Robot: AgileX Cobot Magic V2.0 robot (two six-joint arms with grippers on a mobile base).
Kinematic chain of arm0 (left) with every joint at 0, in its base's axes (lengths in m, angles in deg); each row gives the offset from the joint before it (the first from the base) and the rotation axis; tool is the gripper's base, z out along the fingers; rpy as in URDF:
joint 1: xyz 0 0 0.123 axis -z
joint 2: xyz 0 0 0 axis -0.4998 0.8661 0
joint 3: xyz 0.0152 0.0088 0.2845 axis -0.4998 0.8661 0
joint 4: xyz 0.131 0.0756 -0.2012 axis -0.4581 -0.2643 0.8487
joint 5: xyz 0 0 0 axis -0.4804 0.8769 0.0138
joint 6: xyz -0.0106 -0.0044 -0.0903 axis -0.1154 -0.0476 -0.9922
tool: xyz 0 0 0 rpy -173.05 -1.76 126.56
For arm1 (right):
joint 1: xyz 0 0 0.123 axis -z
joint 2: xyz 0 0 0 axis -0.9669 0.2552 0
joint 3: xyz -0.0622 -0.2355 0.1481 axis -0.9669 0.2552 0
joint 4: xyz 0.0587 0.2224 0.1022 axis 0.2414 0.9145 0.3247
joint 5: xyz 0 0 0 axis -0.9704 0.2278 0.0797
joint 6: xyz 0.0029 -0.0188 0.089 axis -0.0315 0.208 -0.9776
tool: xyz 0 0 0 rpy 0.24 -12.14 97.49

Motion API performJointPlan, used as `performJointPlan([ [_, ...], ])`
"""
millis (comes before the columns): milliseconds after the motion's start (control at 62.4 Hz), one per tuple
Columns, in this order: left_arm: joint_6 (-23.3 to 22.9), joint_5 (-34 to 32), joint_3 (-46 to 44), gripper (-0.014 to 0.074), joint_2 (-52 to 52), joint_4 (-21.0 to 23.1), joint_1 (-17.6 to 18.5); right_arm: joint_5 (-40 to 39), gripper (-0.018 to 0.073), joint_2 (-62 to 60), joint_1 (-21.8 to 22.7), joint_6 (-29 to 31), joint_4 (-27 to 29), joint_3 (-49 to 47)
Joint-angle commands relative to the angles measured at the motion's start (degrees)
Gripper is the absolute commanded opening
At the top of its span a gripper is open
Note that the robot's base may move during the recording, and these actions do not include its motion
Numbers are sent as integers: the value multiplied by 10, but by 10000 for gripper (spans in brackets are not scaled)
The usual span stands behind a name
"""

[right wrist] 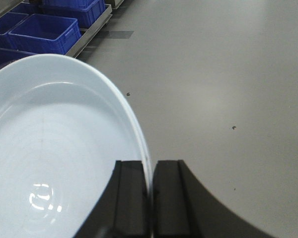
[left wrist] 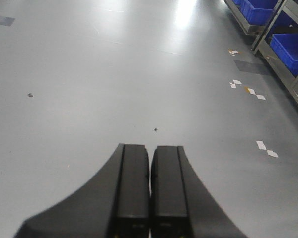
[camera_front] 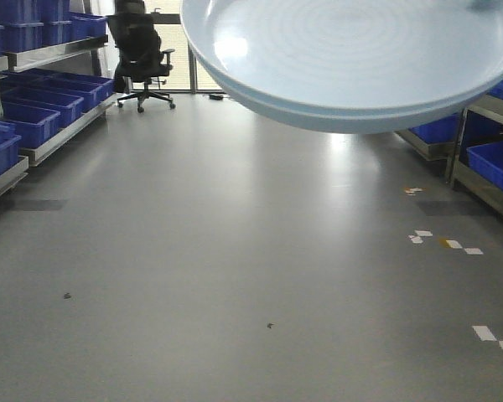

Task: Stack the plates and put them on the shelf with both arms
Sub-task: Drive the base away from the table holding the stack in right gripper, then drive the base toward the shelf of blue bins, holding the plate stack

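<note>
A large pale bluish-white plate (camera_front: 352, 59) hangs high over the grey floor and fills the top of the front view. In the right wrist view the same plate (right wrist: 49, 148) spreads to the left, and my right gripper (right wrist: 150, 163) is shut on its rim, one black finger inside the rim and one outside. My left gripper (left wrist: 150, 148) hovers above bare floor, its two black fingers pressed together with nothing between them. I see only one plate. The shelf that takes the plates cannot be told apart from the racks around.
Metal racks with blue bins line the left side (camera_front: 33, 117) and the right side (camera_front: 486, 159). A black office chair (camera_front: 142, 59) stands at the far end. White tape marks (camera_front: 440, 241) dot the floor on the right.
</note>
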Motion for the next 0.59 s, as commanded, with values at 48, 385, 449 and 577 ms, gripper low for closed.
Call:
performJointPlan([
  [48, -3, -50, -16, 101, -2, 7, 3, -61, 48, -11, 0, 2, 1, -18],
  [385, -3, -50, -16, 101, -2, 7, 3, -61, 48, -11, 0, 2, 1, -18],
  [449, -3, -50, -16, 101, -2, 7, 3, -61, 48, -11, 0, 2, 1, -18],
  [577, -3, -50, -16, 101, -2, 7, 3, -61, 48, -11, 0, 2, 1, -18],
])
